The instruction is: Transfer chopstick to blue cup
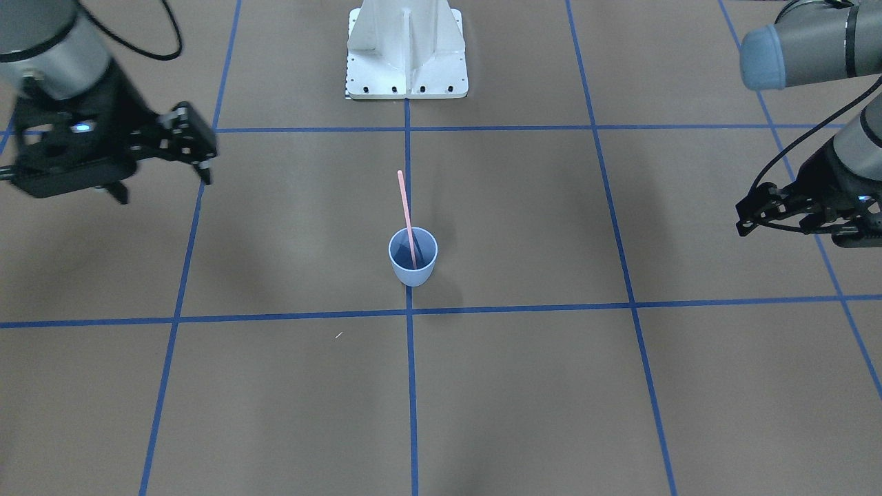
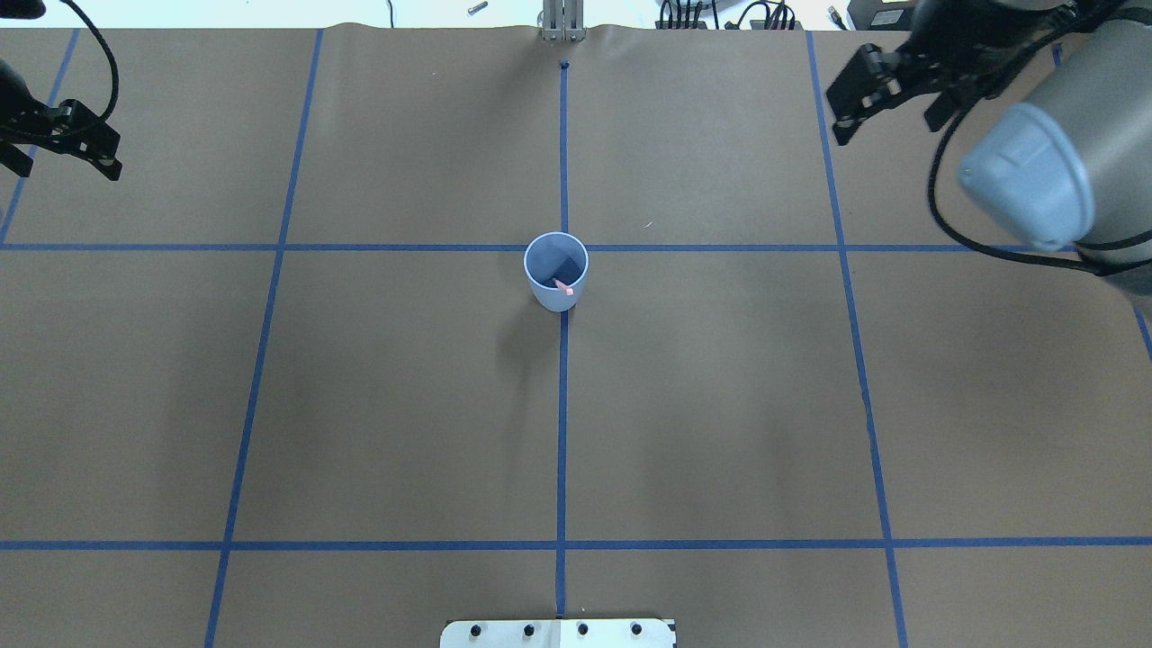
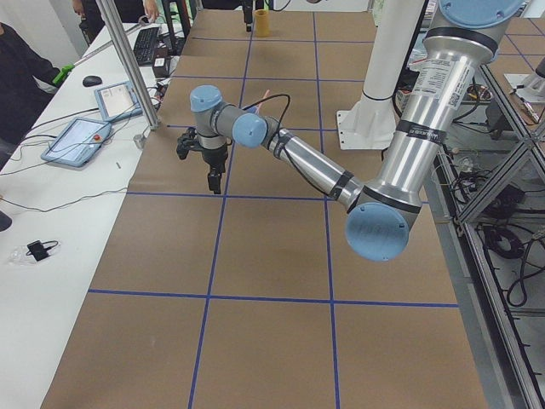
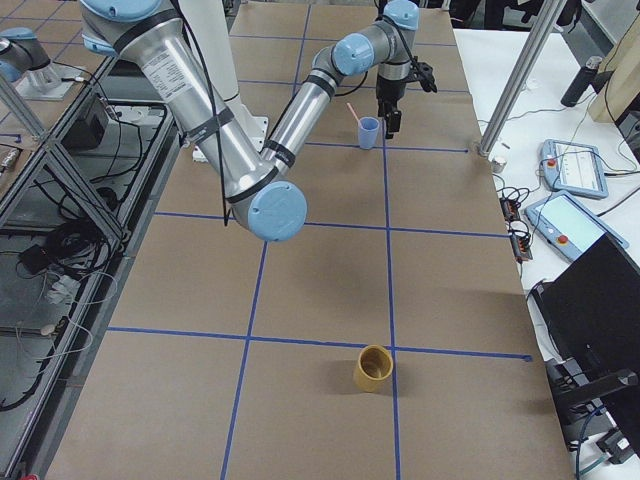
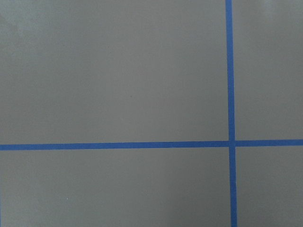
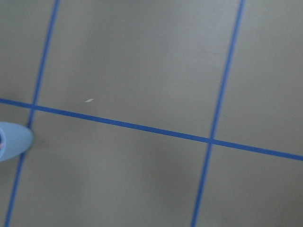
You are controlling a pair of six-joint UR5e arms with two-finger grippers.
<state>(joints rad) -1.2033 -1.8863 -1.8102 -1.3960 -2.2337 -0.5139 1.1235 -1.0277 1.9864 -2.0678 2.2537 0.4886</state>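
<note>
The blue cup (image 1: pixel 413 267) stands upright at the table's middle, on a blue tape line. A pale-pink chopstick (image 1: pixel 406 213) stands in it and leans toward the robot's base; in the overhead view only its tip (image 2: pixel 564 288) shows inside the cup (image 2: pixel 556 270). My right gripper (image 1: pixel 165 187) hangs open and empty far to one side of the cup, also in the overhead view (image 2: pixel 886 130). My left gripper (image 1: pixel 792 231) is open and empty far to the other side (image 2: pixel 67 171). The cup's edge shows in the right wrist view (image 6: pixel 12 139).
The robot's white base plate (image 1: pixel 406 48) sits at the table's edge behind the cup. A yellow-brown cup (image 4: pixel 374 368) stands far off toward the right end of the table. Blue tape lines form a grid on the brown table cover.
</note>
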